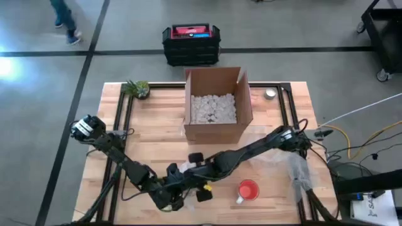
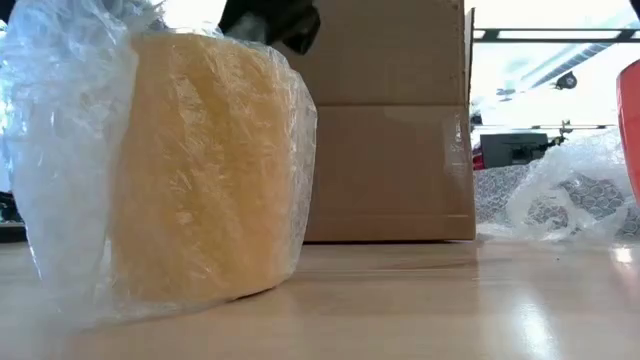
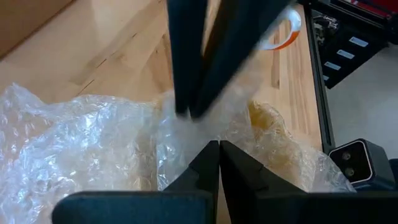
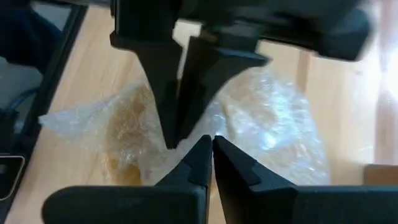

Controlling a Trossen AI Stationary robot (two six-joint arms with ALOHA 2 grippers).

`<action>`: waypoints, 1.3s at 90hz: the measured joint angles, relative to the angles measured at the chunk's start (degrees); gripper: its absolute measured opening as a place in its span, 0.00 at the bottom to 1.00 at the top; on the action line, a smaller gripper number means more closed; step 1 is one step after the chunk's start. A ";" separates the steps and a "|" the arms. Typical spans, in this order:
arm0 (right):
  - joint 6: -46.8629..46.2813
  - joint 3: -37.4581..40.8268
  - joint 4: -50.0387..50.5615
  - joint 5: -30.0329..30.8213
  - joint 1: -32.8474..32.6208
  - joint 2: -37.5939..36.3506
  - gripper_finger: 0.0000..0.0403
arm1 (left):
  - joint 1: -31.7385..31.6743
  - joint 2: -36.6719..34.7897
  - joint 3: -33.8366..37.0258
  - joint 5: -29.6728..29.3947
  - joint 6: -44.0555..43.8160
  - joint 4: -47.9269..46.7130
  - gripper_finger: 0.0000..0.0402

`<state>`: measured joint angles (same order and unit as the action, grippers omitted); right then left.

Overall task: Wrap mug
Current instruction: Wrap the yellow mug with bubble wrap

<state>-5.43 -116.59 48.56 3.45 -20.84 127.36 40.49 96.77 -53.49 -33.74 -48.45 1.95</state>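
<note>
The wooden table (image 1: pixel 157 144) carries an open cardboard box (image 1: pixel 217 103) of white packing fill at its far middle. Near the front edge, a yellow mug (image 2: pixel 205 170) sits swathed in bubble wrap (image 2: pixel 60 150), and a red mug (image 1: pixel 247 190) stands just to its right. Over the bundle both arms meet: the left gripper (image 3: pixel 218 155) and the right gripper (image 4: pixel 208 149) each have fingers pressed together, apparently pinching the wrap, though the film between them is hard to make out.
</note>
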 joint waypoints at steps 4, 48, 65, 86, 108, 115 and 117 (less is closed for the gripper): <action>0.00 -0.61 1.25 -0.45 -0.04 1.17 0.01 | 0.05 -0.05 0.08 0.03 0.46 -0.24 0.00; 0.04 -1.10 1.19 -3.50 -0.37 4.40 0.01 | 1.32 -8.50 0.17 2.98 0.96 -6.51 0.00; 0.34 -1.01 0.59 -3.48 -0.39 4.54 0.01 | 3.60 -12.32 0.15 5.45 -6.16 -13.81 0.00; 0.76 -0.94 -0.09 -3.48 -0.39 4.58 0.01 | 5.94 -8.09 0.72 10.60 -10.43 -10.94 0.00; 1.03 -0.94 -0.06 -3.32 -0.54 4.60 0.01 | 3.53 -3.72 0.70 3.87 -1.93 -1.91 0.00; 1.03 -0.94 0.02 -3.26 -0.54 4.60 0.01 | 2.52 -3.31 0.66 3.94 -1.43 -1.66 0.00; 1.05 -0.92 0.09 -3.21 -0.57 4.60 0.01 | 2.22 -3.11 0.64 4.10 -1.37 -1.47 0.00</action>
<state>-4.38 -117.51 48.65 0.23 -21.41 131.96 42.71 93.66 -52.86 -29.64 -49.83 0.48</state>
